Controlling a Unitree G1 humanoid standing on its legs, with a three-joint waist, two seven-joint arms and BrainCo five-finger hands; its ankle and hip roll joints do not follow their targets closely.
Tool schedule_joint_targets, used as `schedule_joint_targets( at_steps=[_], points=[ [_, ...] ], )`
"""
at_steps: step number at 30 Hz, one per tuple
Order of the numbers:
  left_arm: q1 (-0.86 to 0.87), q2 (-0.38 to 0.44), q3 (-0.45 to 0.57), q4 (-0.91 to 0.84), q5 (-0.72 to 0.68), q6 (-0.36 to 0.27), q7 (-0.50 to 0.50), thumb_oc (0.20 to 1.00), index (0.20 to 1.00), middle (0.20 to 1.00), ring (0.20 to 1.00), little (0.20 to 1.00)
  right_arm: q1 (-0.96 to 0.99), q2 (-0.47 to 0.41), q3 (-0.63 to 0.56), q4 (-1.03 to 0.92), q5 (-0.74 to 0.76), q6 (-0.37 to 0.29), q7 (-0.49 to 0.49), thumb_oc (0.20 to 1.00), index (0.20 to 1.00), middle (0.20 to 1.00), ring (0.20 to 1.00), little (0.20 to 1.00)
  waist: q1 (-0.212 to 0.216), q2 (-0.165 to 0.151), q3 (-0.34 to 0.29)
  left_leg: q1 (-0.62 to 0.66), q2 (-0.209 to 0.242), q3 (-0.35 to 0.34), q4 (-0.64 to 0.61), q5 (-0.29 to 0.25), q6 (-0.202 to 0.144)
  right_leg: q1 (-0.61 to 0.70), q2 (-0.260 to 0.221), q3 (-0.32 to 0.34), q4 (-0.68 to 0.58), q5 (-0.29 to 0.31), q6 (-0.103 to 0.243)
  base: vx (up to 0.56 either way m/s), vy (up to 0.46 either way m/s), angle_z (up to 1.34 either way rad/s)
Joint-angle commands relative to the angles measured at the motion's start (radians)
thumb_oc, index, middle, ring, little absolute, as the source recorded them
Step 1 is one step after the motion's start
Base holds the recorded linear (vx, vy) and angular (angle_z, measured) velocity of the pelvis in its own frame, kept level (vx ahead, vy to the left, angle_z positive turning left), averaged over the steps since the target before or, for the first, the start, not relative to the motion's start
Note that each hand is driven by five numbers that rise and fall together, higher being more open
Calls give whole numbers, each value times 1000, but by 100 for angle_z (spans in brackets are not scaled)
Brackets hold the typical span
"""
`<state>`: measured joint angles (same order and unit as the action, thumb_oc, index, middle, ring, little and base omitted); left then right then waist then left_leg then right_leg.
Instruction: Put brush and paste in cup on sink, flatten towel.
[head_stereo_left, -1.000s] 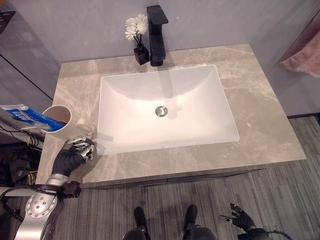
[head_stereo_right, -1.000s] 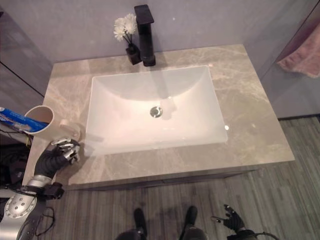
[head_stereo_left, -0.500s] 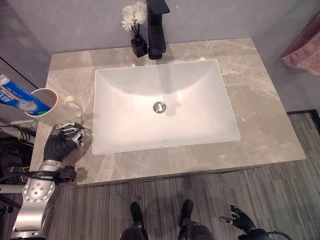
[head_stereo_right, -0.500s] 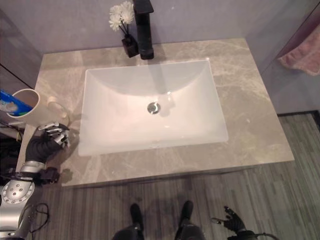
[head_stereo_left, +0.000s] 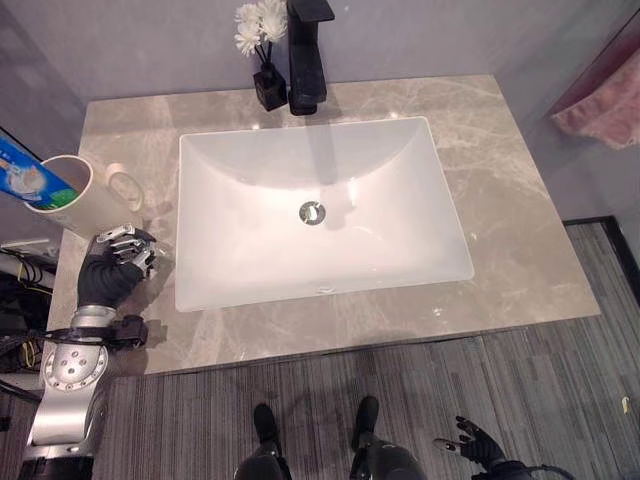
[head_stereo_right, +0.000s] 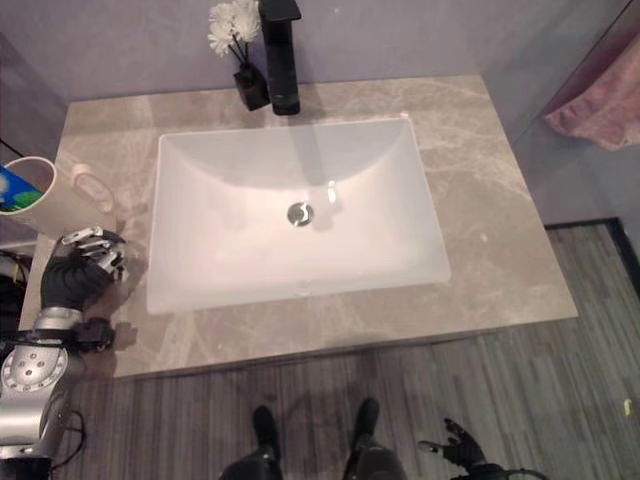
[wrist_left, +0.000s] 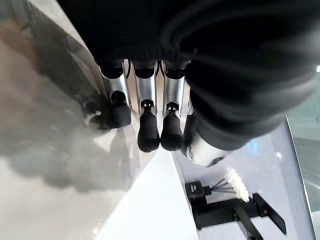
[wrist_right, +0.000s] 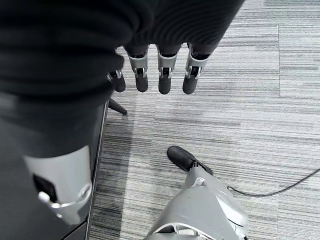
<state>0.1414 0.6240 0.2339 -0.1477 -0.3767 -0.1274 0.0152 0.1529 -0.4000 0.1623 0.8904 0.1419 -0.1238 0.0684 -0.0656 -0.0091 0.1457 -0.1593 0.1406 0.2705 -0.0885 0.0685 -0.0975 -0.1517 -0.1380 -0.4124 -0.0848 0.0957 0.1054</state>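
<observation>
Fingers (wrist_left: 148, 135) of your left hand (head_stereo_left: 108, 272) are curled loosely over the marble worktop (head_stereo_left: 520, 230) and clamp on nothing; the hand sits at the worktop's left front, just in front of the cup (head_stereo_left: 78, 198) and pushing against it. Your cup stands upright near the worktop's left edge, beside the white sink (head_stereo_left: 320, 215), with its handle turned toward the basin. You can see the toothpaste tube (head_stereo_left: 25, 175) leaning out of the cup's mouth toward the left; whether a brush is in there with it you cannot tell. Your right hand (head_stereo_left: 470, 445) hangs low over the striped floor (wrist_right: 240, 100), well away from the worktop, and its fingers (wrist_right: 165, 75) hang straight and relaxed, spread and empty. At the back of the worktop you have a black faucet (head_stereo_left: 308, 55) standing behind the basin, with a small black vase of white flowers (head_stereo_left: 262, 45) just beside it on the left. Off to the right, past the worktop's edge, a pink towel (head_stereo_left: 600, 105) hangs with folds and creases in it.
</observation>
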Motion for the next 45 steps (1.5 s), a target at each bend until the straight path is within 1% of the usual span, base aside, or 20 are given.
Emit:
schedule_joint_targets(
  at_steps=[1,2,3,4,5,6,12,22,25,28,37,41,44,45],
  points=[
    [41,27,57,-2,-27,-22,-30,200,200,200,200,200,-23,-10,4,36,-19,-7,1,1000,1000,1000,1000,1000,7,2,0,3,35,-27,1,4,-20,30,-56,48,0,-33,59,0,0,0],
    [54,27,60,-9,-36,-23,-35,200,200,200,200,200,-22,-10,3,42,-21,-8,1,1000,1000,1000,1000,1000,9,4,-1,3,34,-28,1,4,-19,31,-56,47,0,-32,59,75,13,0],
    [69,31,67,-12,-46,-24,-39,200,200,200,200,200,-23,-15,0,45,-22,-7,0,1000,1000,1000,1000,1000,12,7,-5,10,34,-41,1,-14,-27,39,-56,54,-1,-47,68,71,13,3],
    [84,32,72,-12,-57,-26,-44,200,200,200,200,200,-22,-16,-2,46,-23,-8,-2,1000,1000,1000,1000,1000,14,8,-6,8,33,-42,1,-13,-26,39,-56,54,-1,-47,68,0,0,0],
    [93,37,76,-16,-62,-28,-46,200,200,200,200,200,-21,-17,-5,44,-23,-9,-2,1000,1000,1000,1000,1000,15,8,-2,-1,32,-31,1,8,-19,32,-58,41,-2,-31,60,0,0,0],
    [94,37,76,-16,-62,-27,-47,200,200,200,200,200,-20,-17,-4,45,-23,-9,-2,1000,1000,1000,1000,1000,15,9,-7,7,33,-43,1,-12,-27,39,-57,52,-1,-47,68,0,0,0],
    [112,63,97,9,-89,-31,-42,200,200,200,200,200,-24,-21,-7,51,-20,-14,-5,1000,1000,1000,1000,1000,25,17,-3,-8,31,-54,1,-6,-29,34,-58,43,-2,-44,71,5,2,3],
    [37,88,82,98,-121,-33,-15,200,200,200,200,200,-16,-31,-1,26,-15,-9,2,1000,1000,1000,1000,1000,16,12,12,-46,29,-60,1,5,-33,0,-57,48,-2,-33,75,-2,0,0],
    [-41,124,76,134,-135,-40,13,200,200,200,200,200,-20,-38,2,21,-12,-4,2,1000,1000,1000,1000,1000,5,-1,28,-66,27,-57,1,5,-31,-28,-55,63,-2,-25,78,-8,24,-3],
    [-65,115,62,128,-125,-38,26,200,200,200,200,200,-29,-34,8,23,-9,-2,1,1000,1000,1000,1000,1000,3,-4,35,-71,27,-56,1,4,-30,-35,-55,65,-1,-22,79,0,0,0],
    [-160,159,53,215,-116,-44,65,200,200,200,200,200,-50,-31,31,-3,-4,0,-1,1000,1000,1000,1000,1000,-5,-17,45,-83,26,-50,1,2,-29,-52,-55,75,-1,-18,81,20,11,-4],
    [-186,162,37,223,-113,-44,71,200,200,200,200,200,-55,-26,40,-7,-3,0,-1,1000,1000,1000,1000,1000,-6,-20,44,-84,24,-51,1,0,-28,-51,-56,75,-1,-18,83,9,2,0],
    [-173,155,33,194,-110,-42,60,200,200,200,200,200,-56,-17,46,-3,-5,1,-1,1000,1000,1000,1000,1000,-4,-21,41,-82,23,-56,1,-5,-26,-47,-58,71,-1,-19,83,0,0,0],
    [-153,152,29,162,-109,-39,41,200,200,200,200,200,-57,-14,48,10,-10,1,-3,1000,1000,1000,1000,1000,1,-19,38,-78,22,-56,1,-7,-25,-41,-59,69,-1,-21,83,34,11,0]
  ],
)
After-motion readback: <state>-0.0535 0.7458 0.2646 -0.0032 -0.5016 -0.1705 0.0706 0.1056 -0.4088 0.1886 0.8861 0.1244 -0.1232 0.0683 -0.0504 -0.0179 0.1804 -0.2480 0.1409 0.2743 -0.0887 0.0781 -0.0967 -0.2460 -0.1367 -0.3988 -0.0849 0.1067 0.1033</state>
